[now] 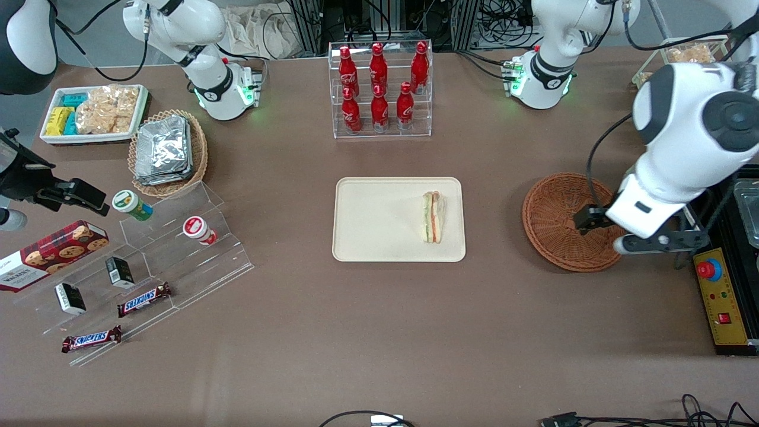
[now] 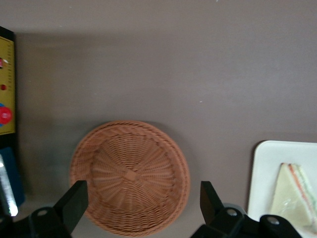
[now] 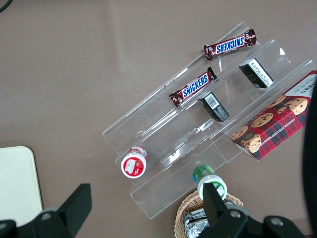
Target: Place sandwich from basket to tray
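Sandwich wedge of white bread (image 1: 432, 217) already lies on the cream rectangular tray (image 1: 373, 237) at frame centre, the round brown wicker basket (image 1: 554, 219) is empty, and the hand (image 2: 143, 208) hovers above it with fingers apart, holding nothing.

Light fell evenly and softly from overhead, leaving only faint shadows on the brown surface (image 1: 379, 332). The tool (image 2: 143, 210), hovering above the basket (image 2: 130, 177) with fingers spread, looked dark and slightly blurred.
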